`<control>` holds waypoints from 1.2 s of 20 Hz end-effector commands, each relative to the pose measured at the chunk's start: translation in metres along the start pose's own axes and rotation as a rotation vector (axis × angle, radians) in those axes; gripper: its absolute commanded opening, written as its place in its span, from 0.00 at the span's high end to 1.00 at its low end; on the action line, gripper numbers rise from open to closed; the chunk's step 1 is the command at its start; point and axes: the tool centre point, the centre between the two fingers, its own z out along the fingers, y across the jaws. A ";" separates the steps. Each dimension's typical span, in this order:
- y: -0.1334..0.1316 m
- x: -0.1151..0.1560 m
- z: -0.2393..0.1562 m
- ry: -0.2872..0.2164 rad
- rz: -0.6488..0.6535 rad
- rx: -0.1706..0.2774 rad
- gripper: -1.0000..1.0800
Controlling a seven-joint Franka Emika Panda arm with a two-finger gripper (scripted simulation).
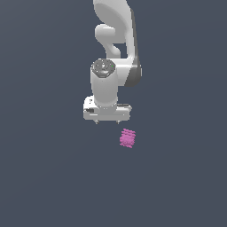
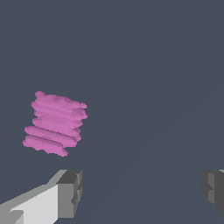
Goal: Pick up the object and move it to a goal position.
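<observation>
White and grey, the claw (image 1: 107, 120) hangs with its jaws spread wide and nothing between them; in the wrist view the two dark finger pads (image 2: 70, 192) sit far apart with only bare surface in the gap. The pink object (image 1: 127, 138) lies on the dark tabletop (image 1: 44, 177), a little beyond the claw and off toward the exterior view's right, not touching either finger and not yet lined up between them. In the wrist view the object (image 2: 55, 123) shows as a ridged, knobbly block, slightly skewed, sitting closer to one finger's line than to the middle of the gap. I'd judge the step in hand is the approach, with the pick not begun. To do it well, the claw should slide across until the object sits centred under the gap, perhaps turn a touch so the pads meet its flatter sides and not a corner, then drop straight down and close. The ridged surface looks likely to give the pads uneven contact, so a centred, square grip matters; an off-centre descent could land a fingertip on top of it or nudge it aside. Around it I see nothing else: no other items, no goal marker that I can make out, and nothing blocking the way down.
</observation>
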 end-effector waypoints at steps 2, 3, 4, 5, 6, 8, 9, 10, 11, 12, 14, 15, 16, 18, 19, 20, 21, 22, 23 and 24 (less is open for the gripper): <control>-0.008 0.003 0.004 0.001 0.020 0.000 0.04; -0.011 0.004 0.006 0.002 0.028 0.000 0.04; -0.014 0.005 0.007 0.002 0.037 0.000 0.04; -0.018 0.007 0.009 0.003 0.046 0.000 0.04; -0.022 0.008 0.011 0.004 0.057 0.000 0.04; -0.031 0.011 0.016 0.006 0.081 0.000 0.04; -0.036 0.013 0.018 0.007 0.094 0.000 0.04; -0.041 0.014 0.021 0.008 0.107 0.001 0.04; -0.047 0.016 0.024 0.010 0.122 0.001 0.04; -0.053 0.018 0.027 0.011 0.138 0.001 0.04; -0.064 0.020 0.032 0.013 0.166 0.002 0.04; -0.069 0.022 0.035 0.014 0.179 0.002 0.04; -0.074 0.023 0.038 0.015 0.192 0.002 0.04; -0.082 0.024 0.042 0.017 0.214 0.003 0.04; -0.086 0.025 0.044 0.018 0.223 0.003 0.04; -0.090 0.026 0.046 0.018 0.232 0.003 0.04; -0.093 0.026 0.048 0.019 0.240 0.004 0.04; -0.096 0.027 0.049 0.020 0.247 0.004 0.04; -0.098 0.027 0.050 0.020 0.254 0.004 0.04; -0.100 0.028 0.051 0.021 0.259 0.004 0.04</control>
